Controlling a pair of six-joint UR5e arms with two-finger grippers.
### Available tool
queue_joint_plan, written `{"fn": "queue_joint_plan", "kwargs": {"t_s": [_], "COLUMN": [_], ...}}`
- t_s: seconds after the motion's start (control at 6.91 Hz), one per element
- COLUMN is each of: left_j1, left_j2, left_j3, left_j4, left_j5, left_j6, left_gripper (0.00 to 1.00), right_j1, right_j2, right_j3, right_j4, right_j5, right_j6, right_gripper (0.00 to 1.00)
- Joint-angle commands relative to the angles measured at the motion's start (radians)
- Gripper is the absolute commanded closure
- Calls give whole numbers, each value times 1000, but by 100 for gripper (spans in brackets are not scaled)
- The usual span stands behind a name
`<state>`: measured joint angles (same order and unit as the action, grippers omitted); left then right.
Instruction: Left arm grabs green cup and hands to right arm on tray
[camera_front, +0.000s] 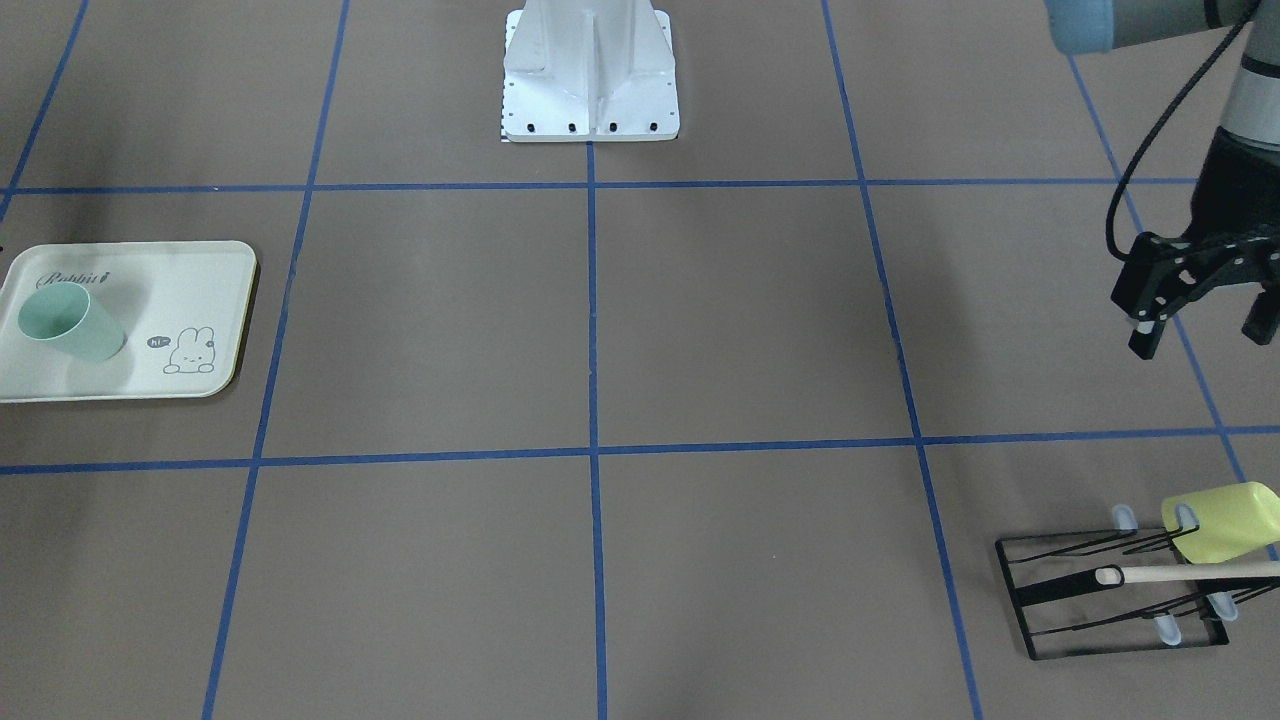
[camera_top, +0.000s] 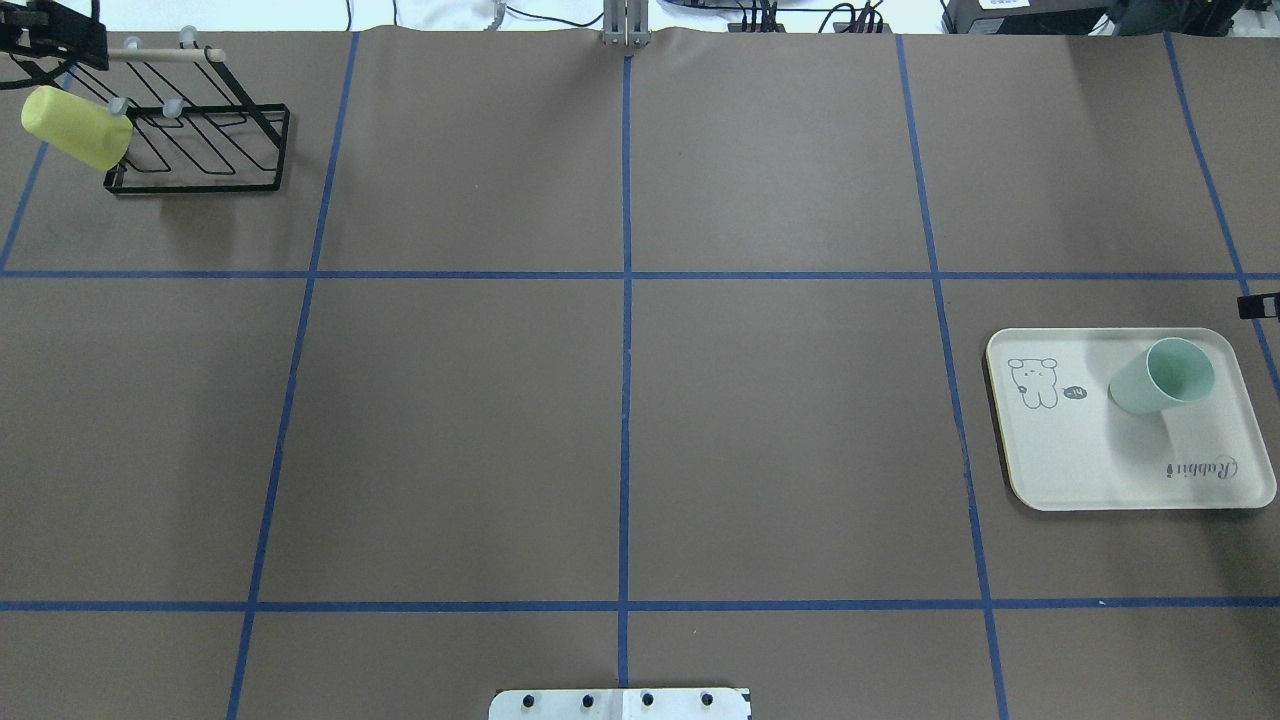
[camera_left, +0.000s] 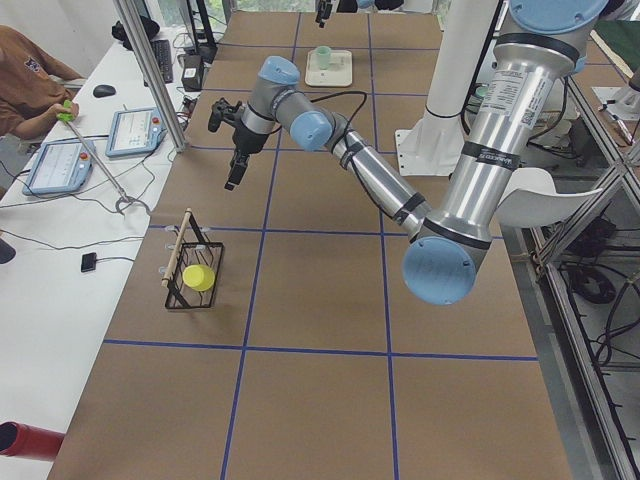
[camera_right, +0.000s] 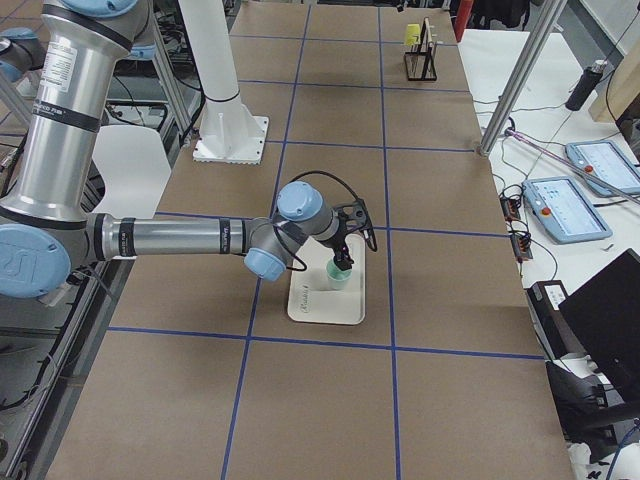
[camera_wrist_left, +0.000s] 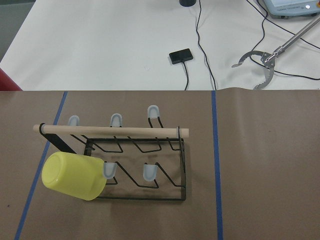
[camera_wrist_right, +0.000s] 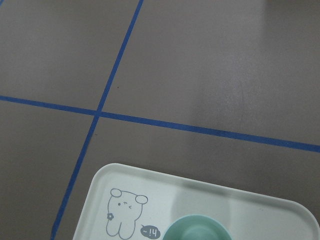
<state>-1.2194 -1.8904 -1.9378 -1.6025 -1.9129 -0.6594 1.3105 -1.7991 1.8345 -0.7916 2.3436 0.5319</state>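
Note:
The green cup (camera_front: 70, 322) stands open end up on the cream tray (camera_front: 200, 280), near its "Rabbit" lettering; it also shows in the overhead view (camera_top: 1165, 375) on the tray (camera_top: 1080, 460). My left gripper (camera_front: 1200, 335) hangs open and empty above the table, far from the tray and short of the cup rack. My right gripper (camera_right: 343, 262) hovers just over the cup (camera_right: 338, 277); it is open. The right wrist view shows mostly the taped table, with the cup's rim (camera_wrist_right: 197, 231) and part of the tray at the bottom.
A yellow-green cup (camera_front: 1220, 520) hangs on a black wire rack (camera_front: 1060, 590) with a wooden bar, at the table's far left corner (camera_top: 200, 150). The white robot base (camera_front: 590, 70) stands at the near middle edge. Blue tape lines grid the brown table.

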Motion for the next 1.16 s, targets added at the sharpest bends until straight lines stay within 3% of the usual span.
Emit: {"fn": "queue_joint_plan", "kwargs": {"t_s": [0.0, 0.29, 0.58, 0.72, 0.87, 1.01], "left_j1": [-148, -259, -304, -325, -330, -345], "left_j2": [35, 133, 250, 276, 281, 296], "left_j3": [129, 251, 272, 278, 307, 354], "left_j4": [1, -13, -14, -7, 4, 0], "left_j5": [-121, -280, -295, -298, -299, -371], "left_j6": [322, 618, 821, 852, 850, 844], "left_gripper": [0, 0, 0, 0, 0, 0], "right_j1": [108, 204, 211, 211, 211, 211], "right_j2": [104, 136, 95, 105, 125, 127], "right_j3": [0, -6, -49, -81, -110, -127], "right_j4": [-359, -626, -621, -623, -635, -640], "right_j5": [69, 62, 18, -36, -32, -24], "right_j6": [-249, -424, -437, -437, -435, -435], "right_gripper": [0, 0, 0, 0, 0, 0]}}
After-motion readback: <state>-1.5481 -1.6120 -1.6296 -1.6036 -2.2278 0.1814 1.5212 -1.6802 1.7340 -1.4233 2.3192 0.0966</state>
